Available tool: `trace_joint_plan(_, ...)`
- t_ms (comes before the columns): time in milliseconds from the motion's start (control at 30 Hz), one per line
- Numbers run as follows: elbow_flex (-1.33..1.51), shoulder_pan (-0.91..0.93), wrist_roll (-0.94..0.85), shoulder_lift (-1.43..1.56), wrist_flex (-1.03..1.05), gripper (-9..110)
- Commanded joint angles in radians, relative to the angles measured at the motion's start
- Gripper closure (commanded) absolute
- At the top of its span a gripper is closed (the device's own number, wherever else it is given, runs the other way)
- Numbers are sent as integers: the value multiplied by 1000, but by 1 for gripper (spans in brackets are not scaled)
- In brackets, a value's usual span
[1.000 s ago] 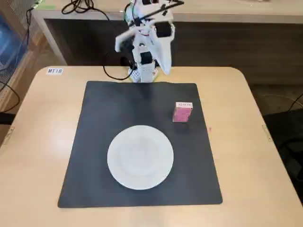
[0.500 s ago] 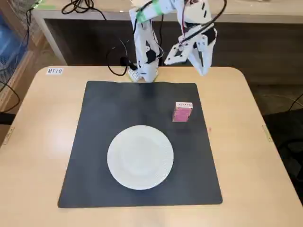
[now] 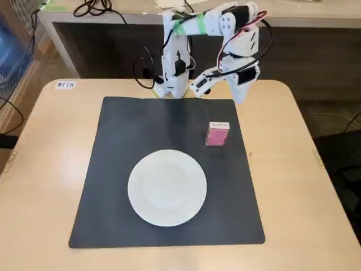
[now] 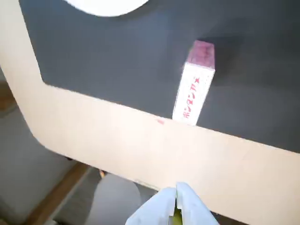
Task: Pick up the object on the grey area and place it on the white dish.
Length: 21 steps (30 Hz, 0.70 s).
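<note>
Reads "MT18" on a small white label point(image 3: 65, 84) at the 10 o'clock corner of the wooden table point(image 3: 45, 169). Red print on the white top of the pink box point(image 3: 217, 134), reading "ボンタンアメ". Stands upright on the grey mat point(image 3: 113, 169), at 1 o'clock from the white dish point(image 3: 167, 187), apart from it and close to the mat's right edge. Bare mat all round the box. Hovering over the mat's far edge, at 12 o'clock from the box: gripper point(image 4: 177, 194), jaws pressed together in the wrist view, nothing held.
</note>
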Motion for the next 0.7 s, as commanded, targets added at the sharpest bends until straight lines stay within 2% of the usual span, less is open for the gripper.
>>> trace_joint_plan(0, 35, 23, 11, 17, 8, 85)
trace_joint_plan(100, 84, 21, -14, 34, 8, 72)
trace_joint_plan(167, 115, 15, -17, 35, 8, 68)
trace_joint_plan(667, 267, -14, 18, -9, 11, 67)
